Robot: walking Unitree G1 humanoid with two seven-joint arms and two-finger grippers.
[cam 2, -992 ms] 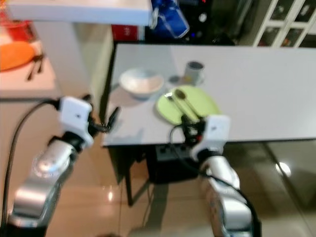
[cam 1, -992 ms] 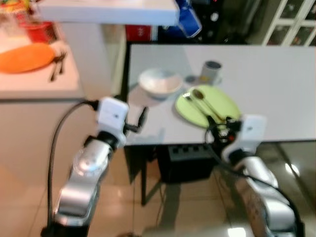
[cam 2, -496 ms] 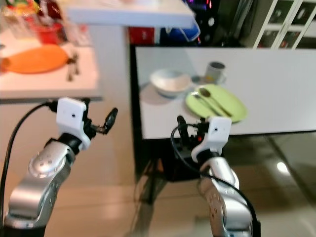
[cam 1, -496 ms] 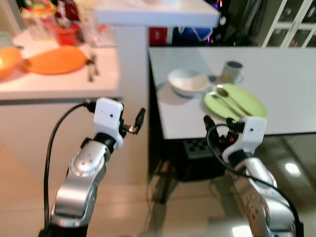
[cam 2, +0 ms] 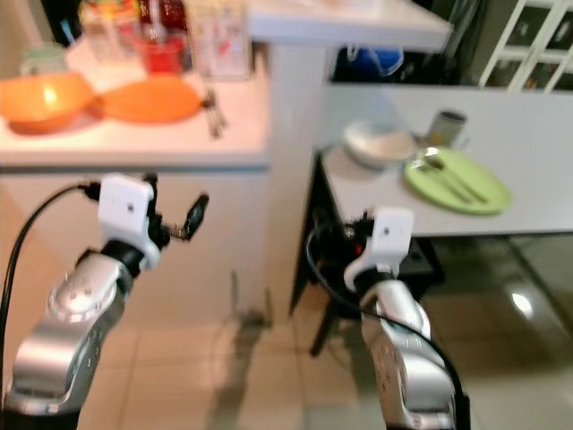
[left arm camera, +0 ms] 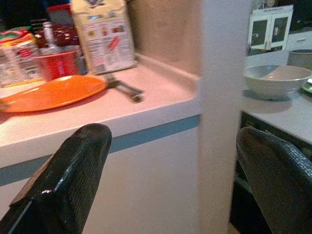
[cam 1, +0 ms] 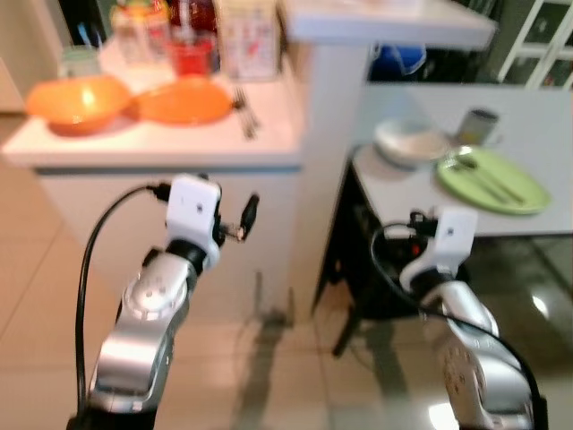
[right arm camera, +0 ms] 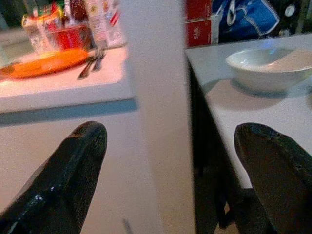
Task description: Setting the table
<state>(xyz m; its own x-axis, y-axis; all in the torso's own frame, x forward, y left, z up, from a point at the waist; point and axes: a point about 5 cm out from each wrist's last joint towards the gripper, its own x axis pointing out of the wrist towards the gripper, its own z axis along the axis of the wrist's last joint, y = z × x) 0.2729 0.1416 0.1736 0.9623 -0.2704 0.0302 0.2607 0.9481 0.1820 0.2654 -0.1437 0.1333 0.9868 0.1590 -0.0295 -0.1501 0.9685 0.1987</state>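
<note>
Your head views are blurred. Left gripper (left arm camera: 170, 180) and right gripper (right arm camera: 170, 180) both hang with fingers spread, holding nothing, before the white counter (cam 1: 179, 148). Upper right, the glossy green plate (cam 1: 492, 182) with cutlery lies beside a round white bowl (cam 1: 410, 141); upper left, an orange plate (cam 1: 183, 101).

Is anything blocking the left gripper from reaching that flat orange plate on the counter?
Nothing visible does. The flat orange plate lies on the white counter, above and beyond the left gripper, whose fingers are open. Dark cutlery lies beside the plate, not in the path.
</note>
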